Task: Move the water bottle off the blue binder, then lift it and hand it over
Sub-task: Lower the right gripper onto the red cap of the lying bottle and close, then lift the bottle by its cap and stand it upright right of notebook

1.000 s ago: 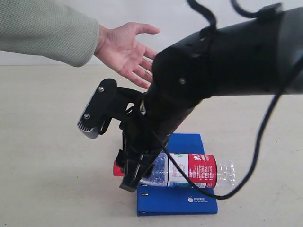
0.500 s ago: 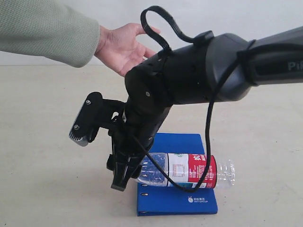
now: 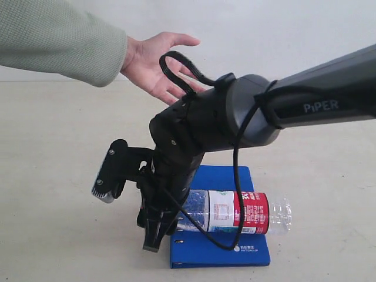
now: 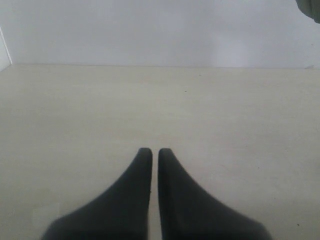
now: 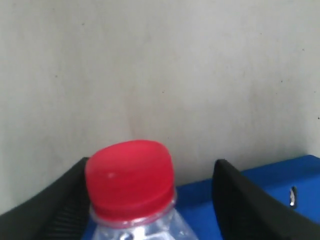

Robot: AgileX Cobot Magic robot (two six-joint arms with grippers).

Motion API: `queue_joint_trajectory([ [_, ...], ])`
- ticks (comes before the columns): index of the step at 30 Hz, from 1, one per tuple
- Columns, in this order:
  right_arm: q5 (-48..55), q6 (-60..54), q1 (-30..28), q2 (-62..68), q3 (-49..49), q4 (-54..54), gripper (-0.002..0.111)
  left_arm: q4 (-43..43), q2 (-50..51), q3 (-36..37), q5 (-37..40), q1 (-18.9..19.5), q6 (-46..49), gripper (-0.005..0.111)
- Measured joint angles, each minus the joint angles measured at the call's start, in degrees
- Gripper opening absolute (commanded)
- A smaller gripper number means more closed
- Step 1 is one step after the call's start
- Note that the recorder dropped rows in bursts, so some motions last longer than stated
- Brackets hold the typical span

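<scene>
The water bottle [image 3: 235, 211] lies on its side across the blue binder [image 3: 223, 251], its clear base to the right and its neck hidden behind my right gripper [image 3: 156, 234]. In the right wrist view the red cap [image 5: 129, 177] sits between the spread black fingers [image 5: 240, 200] of my right gripper [image 5: 152, 165], close against one finger and well apart from the other, with the blue binder [image 5: 270, 177] beneath. My left gripper [image 4: 150, 152] is shut with nothing in it, over bare tabletop, and does not show in the exterior view.
A person's open hand [image 3: 158, 64] in a grey-green sleeve reaches in at the upper left, palm up, above the right arm. A pale beige table [image 3: 53, 176] spreads on all sides and a white wall stands behind it.
The right arm has swung lower and its wrist has dropped. The gripper now hides the red cap in the exterior view. The bottle and binder lie where they were.
</scene>
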Motion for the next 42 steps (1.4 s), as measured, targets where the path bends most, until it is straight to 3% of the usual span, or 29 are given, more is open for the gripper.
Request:
queue_joint_trajectory([
  [4,0.3,-0.1,0.0,0.0,-1.1,-0.5,0.001,0.0,0.0,0.0,0.0,0.0,0.0,0.004],
  [15,5.8,-0.2,-0.1,-3.8,-3.0,-1.5,0.0,0.0,0.0,0.0,0.0,0.0,0.0,0.004],
  [19,5.9,0.0,-3.0,-9.3,-3.1,-1.5,0.0,0.0,0.0,0.0,0.0,0.0,0.0,0.004],
  [33,-1.0,2.5,-31.5,-25.8,-3.3,0.4,0.0,0.0,0.0,0.0,0.0,0.0,0.0,0.004],
  [37,-8.8,-2.2,-39.8,-25.9,-1.2,14.2,0.0,0.0,0.0,0.0,0.0,0.0,0.0,0.004],
  [42,-26.3,-21.8,-41.7,-25.7,5.5,41.2,0.0,0.0,0.0,0.0,0.0,0.0,0.0,0.004],
])
